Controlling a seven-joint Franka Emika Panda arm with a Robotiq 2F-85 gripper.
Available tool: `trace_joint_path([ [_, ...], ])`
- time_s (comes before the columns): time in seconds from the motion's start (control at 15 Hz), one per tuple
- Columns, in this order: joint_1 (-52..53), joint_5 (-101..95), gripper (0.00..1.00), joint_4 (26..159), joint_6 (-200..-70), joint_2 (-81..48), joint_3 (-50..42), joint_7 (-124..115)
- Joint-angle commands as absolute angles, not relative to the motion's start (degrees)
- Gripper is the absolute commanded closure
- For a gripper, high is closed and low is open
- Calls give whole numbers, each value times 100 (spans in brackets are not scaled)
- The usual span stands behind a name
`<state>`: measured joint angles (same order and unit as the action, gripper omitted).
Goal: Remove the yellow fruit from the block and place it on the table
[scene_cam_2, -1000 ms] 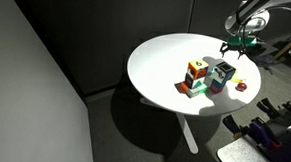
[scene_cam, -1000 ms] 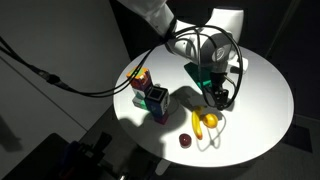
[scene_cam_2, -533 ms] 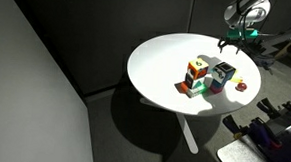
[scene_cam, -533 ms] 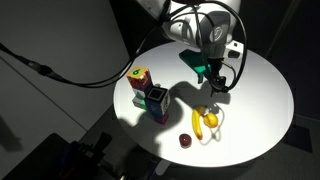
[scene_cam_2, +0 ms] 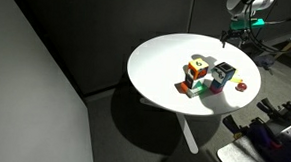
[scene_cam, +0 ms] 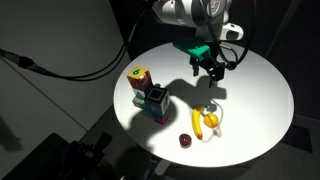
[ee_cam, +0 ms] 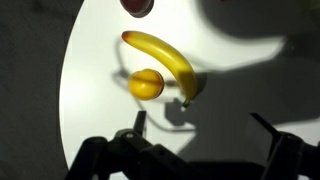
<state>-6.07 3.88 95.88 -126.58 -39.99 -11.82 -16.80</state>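
The yellow fruit (scene_cam: 211, 121) lies on the white table (scene_cam: 262, 105), close beside the banana (scene_cam: 198, 122). In the wrist view the yellow fruit (ee_cam: 147, 84) sits under the banana's (ee_cam: 162, 60) curve. The dark red block (scene_cam: 139, 79), with a yellow and green top, stands at the table's other side with nothing on it; it also shows in an exterior view (scene_cam_2: 197, 68). My gripper (scene_cam: 212, 66) hangs open and empty in the air, above and behind the fruit. In the wrist view the gripper (ee_cam: 204, 128) has its jaws wide apart, with the fruit beyond its left finger.
A blue-purple block (scene_cam: 156, 100) with a black top stands beside the dark red block on other coloured blocks. A tiny dark red fruit (scene_cam: 185, 141) lies near the table's front edge. Black cables hang at the left. The surroundings are dark.
My gripper has risen from just above the fruit and banana and moved back over the table, open and empty. The fruit and banana have stayed on the table.
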Motion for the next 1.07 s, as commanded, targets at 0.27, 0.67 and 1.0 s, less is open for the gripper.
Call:
trace_joint_path([
  [0.27, -442, -116, 0, 10377, -12007, -2931, -1198, -1732],
  [0.67, -385, -388, 0, 10879, -11814, -2233, -1080, -1473],
  [1.0, -360, -613, 0, 11417, -11880, -1610, -948, -1181],
])
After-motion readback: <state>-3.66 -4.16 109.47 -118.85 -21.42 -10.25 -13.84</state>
